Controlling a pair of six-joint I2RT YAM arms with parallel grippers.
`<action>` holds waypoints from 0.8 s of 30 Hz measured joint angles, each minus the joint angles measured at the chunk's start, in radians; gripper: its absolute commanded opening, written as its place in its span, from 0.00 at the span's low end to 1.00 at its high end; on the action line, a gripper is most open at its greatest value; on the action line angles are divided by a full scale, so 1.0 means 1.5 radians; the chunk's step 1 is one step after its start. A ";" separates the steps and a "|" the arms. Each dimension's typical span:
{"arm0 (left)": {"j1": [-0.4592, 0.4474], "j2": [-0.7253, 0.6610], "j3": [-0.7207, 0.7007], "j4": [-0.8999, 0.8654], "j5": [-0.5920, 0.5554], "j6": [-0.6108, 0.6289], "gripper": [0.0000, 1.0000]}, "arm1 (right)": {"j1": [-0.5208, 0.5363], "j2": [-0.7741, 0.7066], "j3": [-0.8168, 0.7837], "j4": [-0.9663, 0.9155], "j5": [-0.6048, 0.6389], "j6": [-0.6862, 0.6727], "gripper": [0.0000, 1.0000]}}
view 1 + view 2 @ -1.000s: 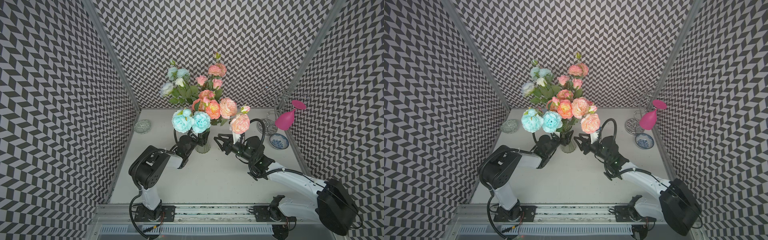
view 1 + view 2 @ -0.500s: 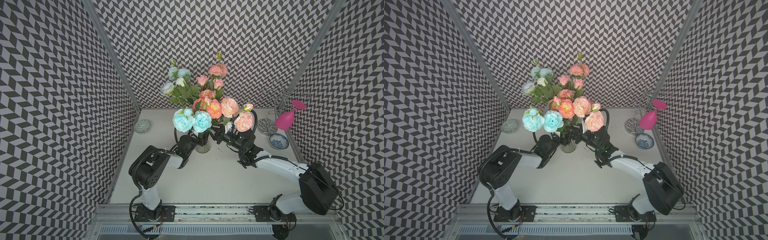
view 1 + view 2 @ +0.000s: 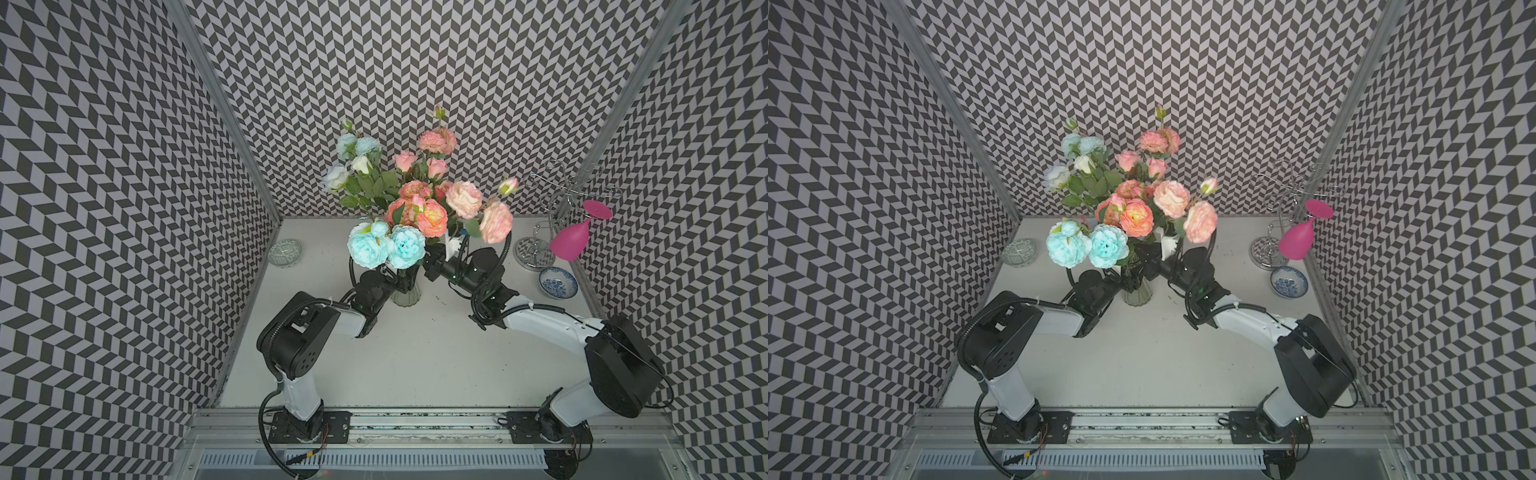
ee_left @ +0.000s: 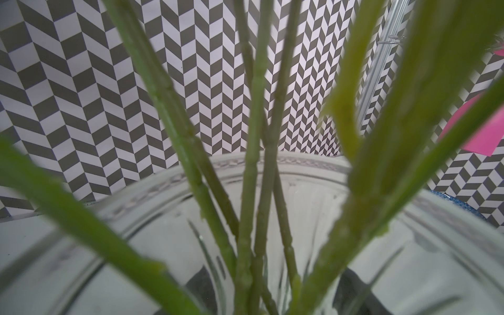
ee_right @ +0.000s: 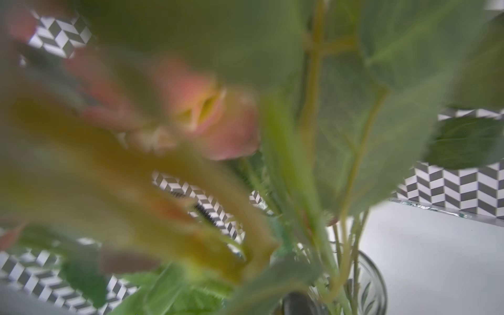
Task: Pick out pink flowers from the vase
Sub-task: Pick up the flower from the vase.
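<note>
In both top views the vase (image 3: 403, 297) is standing near the middle of the white table (image 3: 415, 353), and the pink flowers (image 3: 432, 216) are all sitting in it, rising well above its rim beside the pale blue flowers (image 3: 386, 249). The left gripper (image 3: 401, 280) is pressing in against the vase from its own side under the blue blooms, jaws drawn in on the glass as far as I can make out. The right gripper (image 3: 1150, 264) is reaching into the stems just above the rim, beneath the pink blooms; its jaws are pinched together, though I cannot tell whether a stem is caught between them. Off to the right side a magenta wine glass (image 3: 569, 245) is hanging from a wire rack (image 3: 561, 195) with a blue patterned bowl (image 3: 558, 282) near its base, and a greenish dish (image 3: 284, 252) is sitting by the left wall. The left wrist view is looking straight over the vase's clear rim (image 4: 300, 161), with green stems (image 4: 253, 163) fanning upward out of it. The right wrist view is mostly blurred leaves and one pink bloom (image 5: 218, 122), with the vase (image 5: 373, 283) showing low behind them.
</note>
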 measured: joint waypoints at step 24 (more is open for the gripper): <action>0.001 -0.001 0.000 -0.004 0.000 0.017 0.00 | -0.001 -0.297 -0.063 -0.200 0.008 -0.119 0.00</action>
